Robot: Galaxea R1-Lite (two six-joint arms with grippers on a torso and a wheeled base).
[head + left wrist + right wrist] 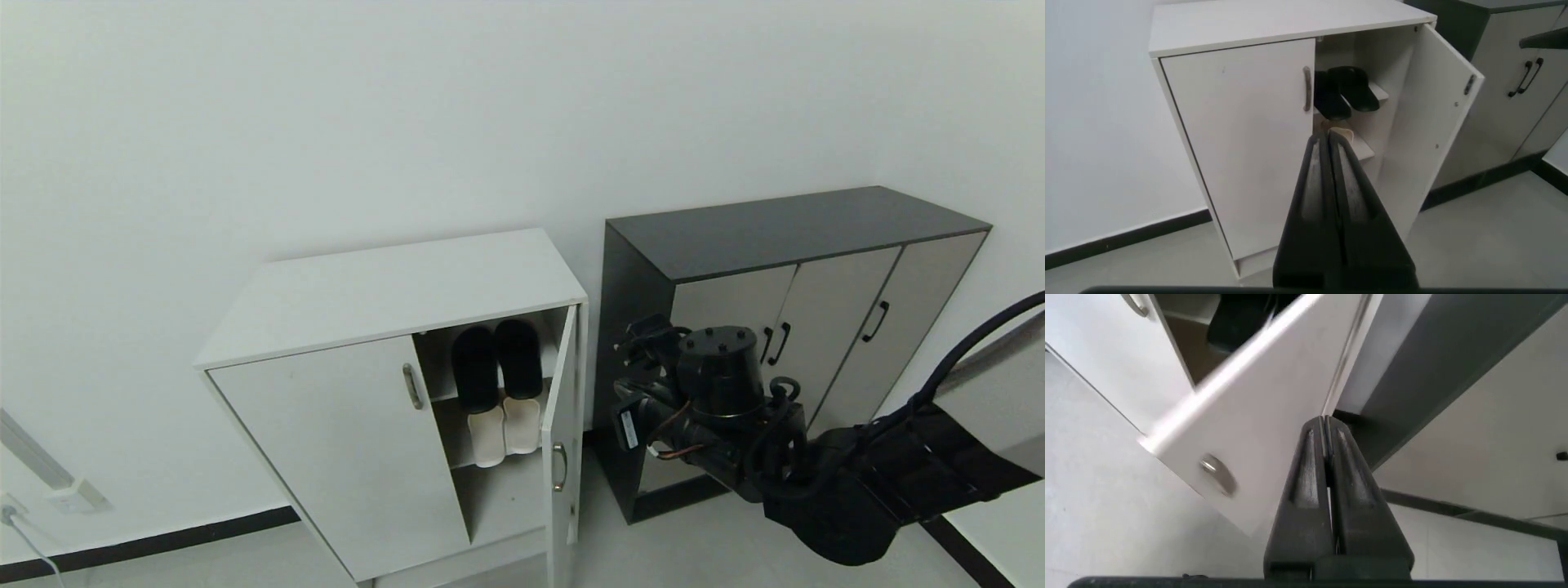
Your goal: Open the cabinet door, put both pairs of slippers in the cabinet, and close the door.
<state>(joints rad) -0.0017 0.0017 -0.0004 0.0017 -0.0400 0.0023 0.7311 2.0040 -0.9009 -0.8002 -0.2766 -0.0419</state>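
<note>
- Found white cabinet [392, 294] standing against a plain white wall [408, 106], on a pale grey floor [653, 547].
- Noted right door [563, 392] swung out towards the robot, hinged at the cabinet's right side; left door [343, 441] flush and shut. Metal handle on each.
- Logged black slippers [498, 359] side by side on the upper shelf, behind the open half.
- Logged white slippers [502, 425] side by side on the shelf below, directly under the black pair.
- Seen dark cabinet [775, 229] just beside the white one on its right, grey doors all shut, black handles.
- Recorded black skirting strip [163, 543] along the foot of the wall, left of the white cabinet; wall socket [8, 513] with a cable at the far left.
- Observed right gripper [1327, 423] with fingers pressed together, holding nothing, close against the outer face of the open door, between that door and the dark cabinet; contact with the door unclear.
- Observed left gripper [1328, 137] likewise pinched together and empty, held off in front of the white cabinet, pointed at the gap beside the shut door.
</note>
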